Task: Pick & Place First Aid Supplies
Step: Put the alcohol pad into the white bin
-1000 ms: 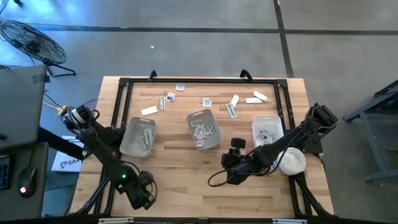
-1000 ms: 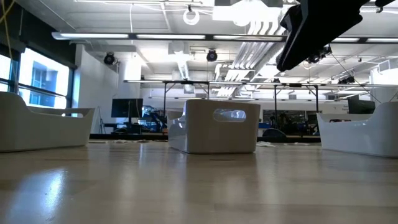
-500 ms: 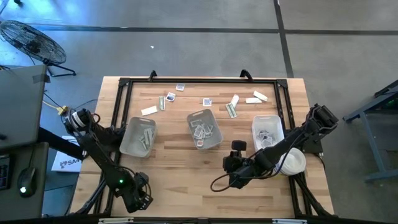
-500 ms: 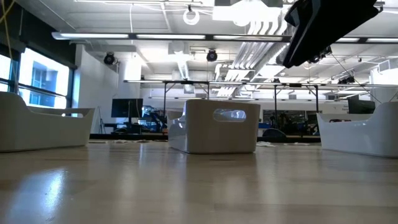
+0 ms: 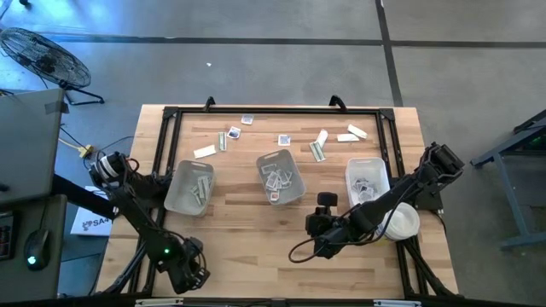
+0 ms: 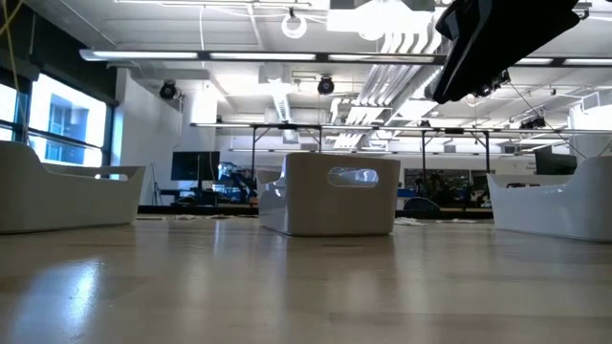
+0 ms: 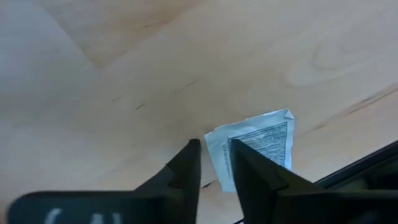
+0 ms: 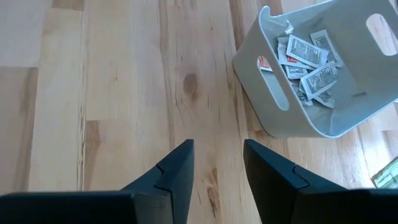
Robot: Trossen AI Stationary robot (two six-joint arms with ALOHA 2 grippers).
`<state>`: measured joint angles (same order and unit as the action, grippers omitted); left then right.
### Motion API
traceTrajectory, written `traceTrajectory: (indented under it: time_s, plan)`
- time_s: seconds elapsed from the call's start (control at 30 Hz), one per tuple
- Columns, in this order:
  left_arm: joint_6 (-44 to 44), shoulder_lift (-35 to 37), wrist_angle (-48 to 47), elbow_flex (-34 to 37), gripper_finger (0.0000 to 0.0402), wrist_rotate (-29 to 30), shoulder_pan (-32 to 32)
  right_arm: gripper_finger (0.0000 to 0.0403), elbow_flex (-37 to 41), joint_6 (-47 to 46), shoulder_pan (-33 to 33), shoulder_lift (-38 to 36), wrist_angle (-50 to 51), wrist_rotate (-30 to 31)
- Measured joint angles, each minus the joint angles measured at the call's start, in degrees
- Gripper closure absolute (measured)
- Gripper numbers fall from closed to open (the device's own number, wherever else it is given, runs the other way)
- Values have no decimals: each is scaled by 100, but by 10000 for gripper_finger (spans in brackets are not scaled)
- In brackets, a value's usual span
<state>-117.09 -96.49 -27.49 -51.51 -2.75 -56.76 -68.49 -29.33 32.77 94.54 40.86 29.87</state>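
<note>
My left gripper [image 5: 192,275] hangs low over the table's near left corner. Its fingers [image 7: 214,149] stand a narrow gap apart. A square white sachet [image 7: 256,144] with dark print lies flat on the wood right at the fingertips, its edge showing in the gap. My right gripper [image 5: 316,223] is open [image 8: 217,149] over bare wood, near the middle tray [image 8: 323,68] that holds several sachets. More packets and strips [image 5: 317,149] lie loose along the far side. My left gripper points down with its fingertips [image 7: 239,155] at the sachet's edge [image 7: 211,142]. The sachet lies flat on the table. I cannot tell whether the fingers touch it.
Three trays stand in a row: left [image 5: 189,188], middle [image 5: 281,177], right [image 5: 367,179]. A round white tub [image 5: 399,222] sits under the right arm. The black table frame [image 7: 367,171] runs close by the sachet. In the low view the right arm [image 6: 497,43] hangs above bare wood.
My left gripper has drifted a little toward the table's near left corner. My right arm has shifted slightly toward the right edge. The trays and loose packets have stayed put.
</note>
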Motion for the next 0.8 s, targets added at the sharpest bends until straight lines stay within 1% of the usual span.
traceTrajectory:
  time_s: [0.17, 0.2, 0.33, 0.43, 0.47, 0.6, 0.7, 0.8]
  plan:
    - [-25, -7, -56, 0, 386, 111, -3, 270, 0, 1, 0, 0, 0, -2]
    - [-24, -7, -70, 0, 394, 155, -3, 270, 0, 1, 0, 0, -2, 0]
    - [129, -5, -110, -7, 394, 428, -7, 270, 0, 39, -1, 0, -150, 3]
    - [263, 57, -212, -9, 400, 707, -7, 270, 0, 264, 0, 0, -454, -24]
    - [320, 87, -266, -3, 399, 889, -2, 270, 0, 365, 0, 0, -575, -26]
    - [500, 317, -628, 38, 401, 2413, 54, 270, 0, 764, -1, 0, -1121, -25]
    - [988, 583, -609, 15, 401, 3397, 23, 270, 0, 1105, -43, 0, -1561, -34]
    - [1549, 708, -593, 15, 401, 4103, 118, 270, 0, 1347, -98, 16, -1991, -142]
